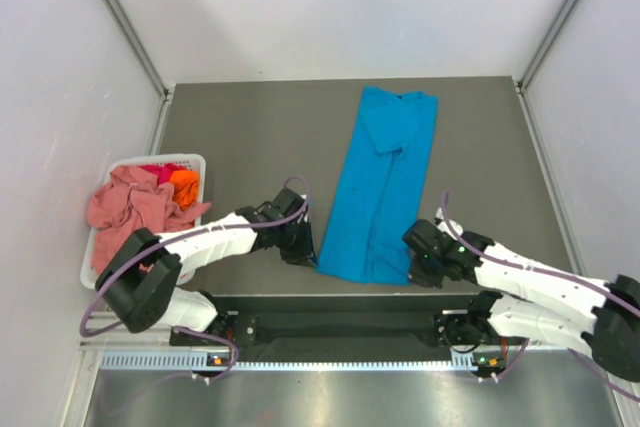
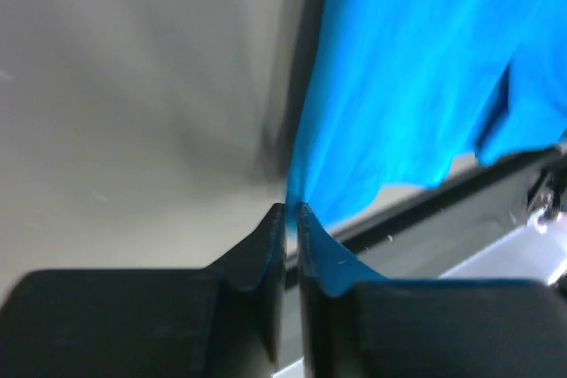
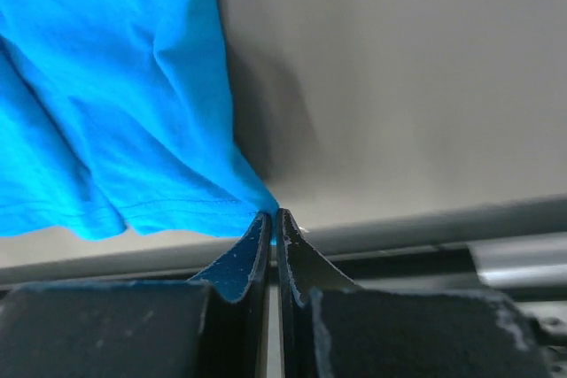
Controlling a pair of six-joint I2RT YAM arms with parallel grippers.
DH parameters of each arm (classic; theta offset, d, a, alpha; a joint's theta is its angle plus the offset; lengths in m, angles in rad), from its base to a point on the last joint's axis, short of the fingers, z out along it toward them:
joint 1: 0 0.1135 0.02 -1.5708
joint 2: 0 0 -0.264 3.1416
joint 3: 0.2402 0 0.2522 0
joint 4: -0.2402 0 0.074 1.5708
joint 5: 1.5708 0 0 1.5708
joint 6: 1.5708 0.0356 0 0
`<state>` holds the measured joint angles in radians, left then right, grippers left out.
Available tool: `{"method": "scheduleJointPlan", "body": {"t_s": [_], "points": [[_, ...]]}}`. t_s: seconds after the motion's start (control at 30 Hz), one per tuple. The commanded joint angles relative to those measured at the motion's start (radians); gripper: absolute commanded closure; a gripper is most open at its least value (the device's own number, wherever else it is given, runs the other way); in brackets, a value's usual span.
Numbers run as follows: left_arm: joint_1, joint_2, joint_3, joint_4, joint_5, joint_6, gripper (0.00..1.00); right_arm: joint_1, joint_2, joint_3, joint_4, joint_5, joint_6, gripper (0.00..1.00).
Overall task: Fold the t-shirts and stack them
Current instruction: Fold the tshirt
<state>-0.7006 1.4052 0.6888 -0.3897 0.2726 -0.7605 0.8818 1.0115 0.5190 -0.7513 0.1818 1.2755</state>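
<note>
Salmon-pink t-shirt (image 1: 125, 205) is lying crumpled at far left, spilling over the near side of the white basket (image 1: 190, 158). An orange t-shirt (image 1: 184, 185) and a red t-shirt (image 1: 158, 170) are sitting bunched inside it. None of these is folded yet.

Left claw (image 1: 299, 247) is resting low on the bench (image 1: 240, 127) at the near-left hem corner of the turquoise t-shirt (image 1: 380, 187). In its wrist view the jaws are standing almost together, only a thin slit between them. The cloth corner is running down into the tips, so this is reading as a pinch.

Turquoise t-shirt is lying mid-bench as a long narrow strip, already doubled lengthwise. Its collar end is pointing away and its hem end is lying near the arms.

Right claw (image 1: 420, 265) is sitting at the near-right hem corner, jaws closed, with the cloth corner caught at the tips.

Handling, judged: the cloth is looking light and limp, so it is likely to sag between the two holds and drag on the bench. The hem corners are looking like the right places to grip. Lifting both evenly toward the collar should halve the strip. One risk is a claw pinching only the upper layer, letting the lower one trail.
</note>
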Motion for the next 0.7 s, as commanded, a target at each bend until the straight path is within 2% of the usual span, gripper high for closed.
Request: {"method": "scheduleJointPlan", "body": {"t_s": [0.0,0.1,0.2,0.33,0.57,0.67], "points": [[-0.071,-0.072,-0.035,0.066,-0.010,-0.149,0.83,0.009,-0.112,-0.025,-0.160,0.048,-0.005,1.00],[-0.086,-0.097,-0.011,0.034,-0.027,-0.137,0.72,0.009,-0.186,-0.034,-0.191,0.051,-0.010,1.00],[-0.086,-0.109,0.023,-0.020,-0.062,-0.096,0.66,0.008,-0.214,-0.030,-0.207,0.059,-0.010,1.00],[-0.088,-0.086,0.012,-0.005,-0.024,-0.080,0.66,0.009,-0.208,-0.011,-0.230,0.065,-0.018,1.00],[-0.102,-0.043,-0.048,0.164,0.069,-0.092,0.64,0.008,-0.225,-0.010,-0.230,0.068,-0.018,1.00],[-0.112,-0.012,-0.041,0.181,0.068,-0.095,0.63,0.009,-0.220,-0.008,-0.227,0.070,-0.019,1.00]]}}
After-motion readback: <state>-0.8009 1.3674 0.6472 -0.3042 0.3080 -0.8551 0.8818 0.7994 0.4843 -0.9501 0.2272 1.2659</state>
